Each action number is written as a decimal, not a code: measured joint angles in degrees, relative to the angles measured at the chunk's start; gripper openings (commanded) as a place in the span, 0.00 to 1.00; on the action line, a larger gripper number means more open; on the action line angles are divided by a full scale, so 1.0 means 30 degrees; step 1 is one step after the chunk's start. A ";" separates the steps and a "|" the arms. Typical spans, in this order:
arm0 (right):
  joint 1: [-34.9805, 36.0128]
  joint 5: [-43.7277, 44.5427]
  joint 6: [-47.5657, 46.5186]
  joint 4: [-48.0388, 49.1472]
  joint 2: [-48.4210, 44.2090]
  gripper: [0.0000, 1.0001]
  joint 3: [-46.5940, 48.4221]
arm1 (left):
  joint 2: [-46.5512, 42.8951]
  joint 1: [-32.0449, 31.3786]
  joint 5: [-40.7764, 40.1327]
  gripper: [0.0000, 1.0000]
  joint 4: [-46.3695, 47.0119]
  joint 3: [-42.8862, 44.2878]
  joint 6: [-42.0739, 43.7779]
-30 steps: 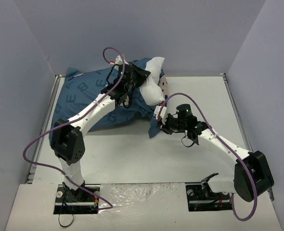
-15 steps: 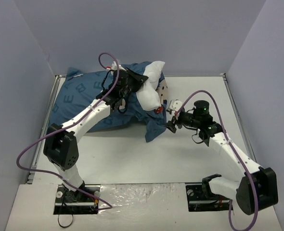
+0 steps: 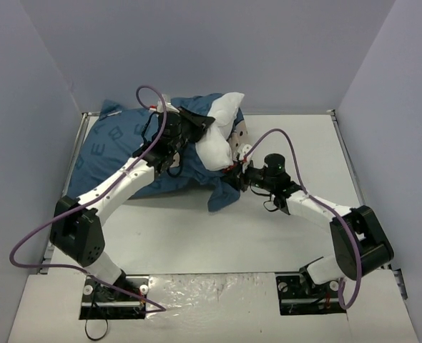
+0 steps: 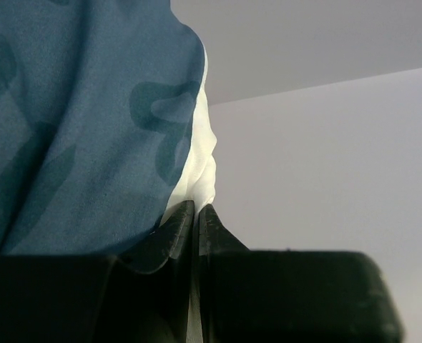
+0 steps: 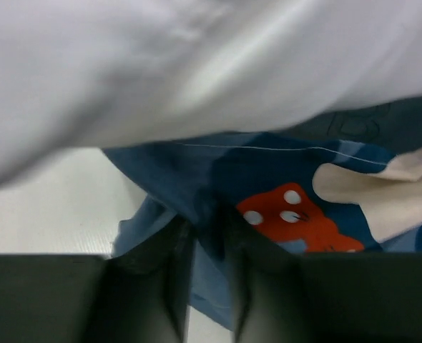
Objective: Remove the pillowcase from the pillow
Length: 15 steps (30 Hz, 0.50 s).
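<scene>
The dark teal pillowcase (image 3: 118, 146) lies at the back left of the table, still around most of the white pillow (image 3: 222, 136), whose end sticks out at the right. My left gripper (image 3: 205, 123) is shut on a pinch of the pillow's white fabric (image 4: 200, 168), with the pillowcase (image 4: 68, 114) beside it. My right gripper (image 3: 234, 172) is shut on the pillowcase's loose open edge (image 5: 189, 179), just under the pillow (image 5: 197, 64) and next to the red polka-dot bow (image 5: 297, 218).
The white table (image 3: 268, 236) has metal rails along its left (image 3: 69, 164) and right (image 3: 350, 164) sides. Grey walls close in the back and both sides. Purple cables (image 3: 46, 229) loop off both arms.
My right gripper, which had drawn off to the right, has moved back left and closed on the pillowcase edge. My left arm has swung left, pulling the pillow with it.
</scene>
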 measured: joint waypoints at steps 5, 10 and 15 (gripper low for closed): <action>0.0568 -0.0029 0.1326 0.1129 0.0597 0.00 -0.0619 | -0.0721 0.0000 -0.0233 0.02 0.0233 -0.0641 -0.0488; 0.1741 -0.1392 0.0197 0.0022 0.0546 0.02 -0.1260 | -0.0758 -0.0007 -0.0379 0.02 0.0364 -0.0641 -0.1064; 0.1151 -0.2251 -0.0707 -0.2871 -0.0386 0.50 -0.1304 | -0.0481 -0.0080 -0.0117 0.02 0.0561 -0.0641 -0.1384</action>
